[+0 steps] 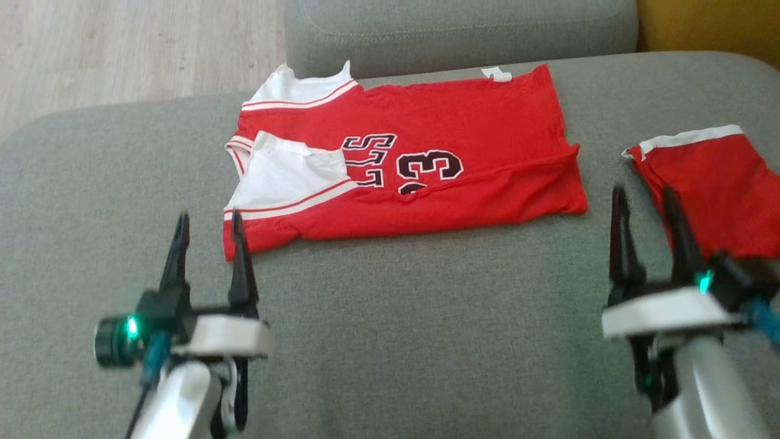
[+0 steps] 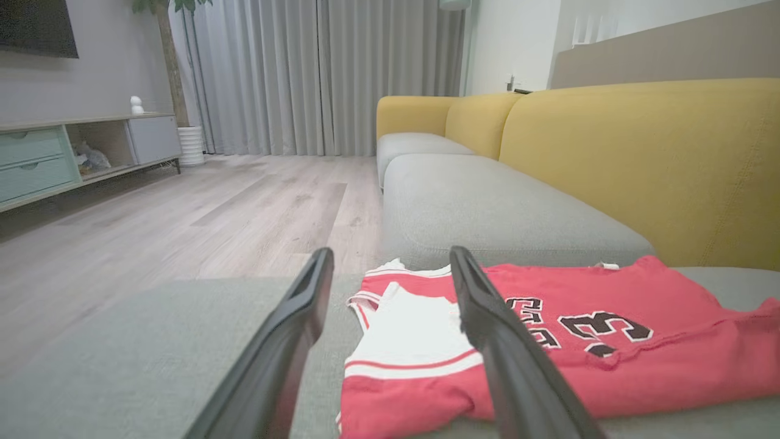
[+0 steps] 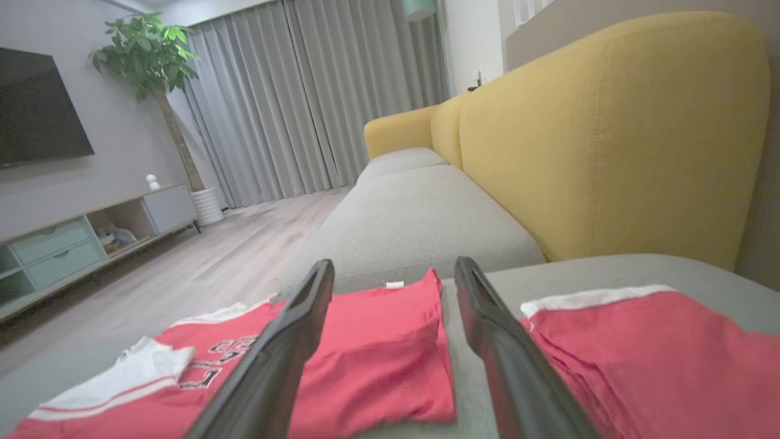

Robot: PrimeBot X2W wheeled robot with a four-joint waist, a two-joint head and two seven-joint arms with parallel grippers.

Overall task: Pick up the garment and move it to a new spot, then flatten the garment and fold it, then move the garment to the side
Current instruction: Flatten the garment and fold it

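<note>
The garment (image 1: 426, 164) is a red jersey with white trim and dark numbers. It lies folded lengthwise on the grey sofa seat (image 1: 396, 317), its collar end to the left. My left gripper (image 1: 210, 218) stands open just off the jersey's near left corner, nothing between its fingers. In the left wrist view the jersey (image 2: 609, 353) lies ahead and right of the open left gripper (image 2: 390, 259). My right gripper (image 1: 645, 194) stands open between the jersey's right end and a second red piece. The right wrist view shows the jersey (image 3: 372, 347) beyond the open right gripper (image 3: 393, 268).
A second red garment with a white band (image 1: 713, 183) lies at the right of the seat, also in the right wrist view (image 3: 658, 360). A yellow sofa backrest (image 2: 640, 164) rises at the right. Another grey seat cushion (image 1: 457, 30) adjoins beyond. Wooden floor (image 1: 122, 49) lies off the left.
</note>
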